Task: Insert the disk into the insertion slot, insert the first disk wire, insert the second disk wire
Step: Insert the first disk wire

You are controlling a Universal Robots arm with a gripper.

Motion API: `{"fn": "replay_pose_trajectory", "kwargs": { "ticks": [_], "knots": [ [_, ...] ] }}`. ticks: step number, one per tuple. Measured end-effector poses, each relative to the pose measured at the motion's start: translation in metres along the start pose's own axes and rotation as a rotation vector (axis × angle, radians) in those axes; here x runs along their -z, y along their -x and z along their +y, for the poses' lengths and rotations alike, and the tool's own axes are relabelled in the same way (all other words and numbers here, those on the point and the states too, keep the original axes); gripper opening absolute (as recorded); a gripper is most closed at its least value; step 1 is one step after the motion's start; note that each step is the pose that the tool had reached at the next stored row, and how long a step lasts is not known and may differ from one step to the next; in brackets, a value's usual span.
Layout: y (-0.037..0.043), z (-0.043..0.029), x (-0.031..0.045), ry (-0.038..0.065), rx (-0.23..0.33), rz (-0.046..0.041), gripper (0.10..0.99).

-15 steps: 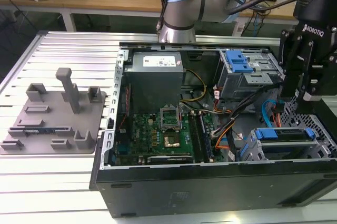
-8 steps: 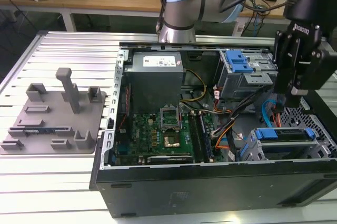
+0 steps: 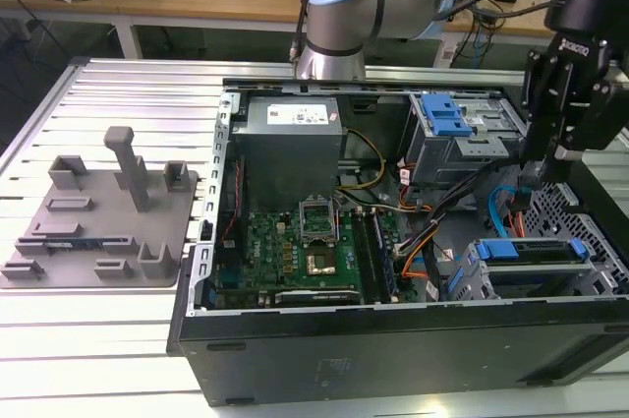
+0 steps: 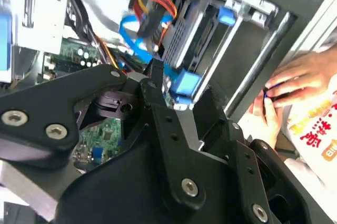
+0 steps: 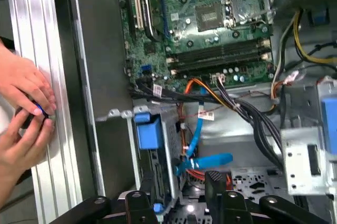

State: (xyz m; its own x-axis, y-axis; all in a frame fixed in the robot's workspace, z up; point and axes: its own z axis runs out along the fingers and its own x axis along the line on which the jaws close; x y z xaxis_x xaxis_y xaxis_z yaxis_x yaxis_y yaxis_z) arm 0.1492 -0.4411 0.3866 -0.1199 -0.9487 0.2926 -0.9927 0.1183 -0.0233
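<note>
The disk (image 3: pixel 536 278) lies inside the insertion slot (image 3: pixel 472 275), the grey cage at the case's front corner on the exterior view's right. Its blue frame (image 3: pixel 529 249) shows at the cage mouth, and also in the first wrist view (image 5: pixel 148 132). My gripper (image 3: pixel 541 177) hangs above and just behind that cage. It is open in both wrist views (image 5: pixel 179 187) (image 4: pixel 181 89), with nothing between the fingers (image 5: pixel 213 182). A flat blue wire (image 5: pixel 206 160) lies loose beside the cage, just beyond the fingertips, over orange wires. It rises as a blue loop (image 3: pixel 503 209) in the exterior view.
A second grey cage with a blue latch tab (image 3: pixel 444 115) stands behind. The power supply (image 3: pixel 290 138) and motherboard (image 3: pixel 310 251) fill the case's left half in the exterior view. A person's hands (image 5: pixel 26 113) rest on the table rail by the case. A grey fixture plate (image 3: pixel 98 221) lies at the exterior view's left.
</note>
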Motion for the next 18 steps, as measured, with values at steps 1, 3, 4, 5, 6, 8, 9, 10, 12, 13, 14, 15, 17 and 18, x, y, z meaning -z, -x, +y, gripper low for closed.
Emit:
{"fn": "replay_pose_trajectory", "kwargs": {
  "ticks": [1, 3, 4, 5, 6, 8, 9, 10, 12, 13, 14, 15, 17, 18],
  "knots": [
    [0.0043, -0.0087, -0.0014, 0.001, 0.001, 0.0051, 0.506],
    [0.0094, -0.0137, -0.0019, 0.001, -0.005, 0.0237, 0.506],
    [0.0098, -0.0137, -0.003, 0.005, -0.02, 0.0261, 0.506],
    [0.0103, -0.0136, -0.0045, 0.011, -0.042, 0.0272, 0.506],
    [0.0105, -0.0136, -0.0052, 0.015, -0.053, 0.0275, 0.506],
    [0.0112, -0.0135, -0.007, 0.021, -0.075, 0.0281, 0.506],
    [0.0125, -0.0133, -0.0073, 0.021, -0.077, 0.0302, 0.506],
    [0.0205, -0.0125, -0.006, 0.018, -0.077, 0.0489, 0.506],
    [0.0372, -0.0105, -0.0023, 0.009, -0.079, 0.1027, 0.506],
    [0.0386, -0.0107, -0.0023, 0.004, -0.078, 0.1306, 0.506],
    [0.0397, -0.0111, -0.003, 0.0, -0.074, 0.1497, 0.506],
    [0.0429, -0.0112, -0.0045, -0.004, -0.069, 0.161, 0.506],
    [0.0499, -0.0107, -0.0068, -0.006, -0.066, 0.1671, 0.506],
    [0.0542, -0.0101, -0.0081, -0.008, -0.063, 0.1695, 0.506]
  ]
}}
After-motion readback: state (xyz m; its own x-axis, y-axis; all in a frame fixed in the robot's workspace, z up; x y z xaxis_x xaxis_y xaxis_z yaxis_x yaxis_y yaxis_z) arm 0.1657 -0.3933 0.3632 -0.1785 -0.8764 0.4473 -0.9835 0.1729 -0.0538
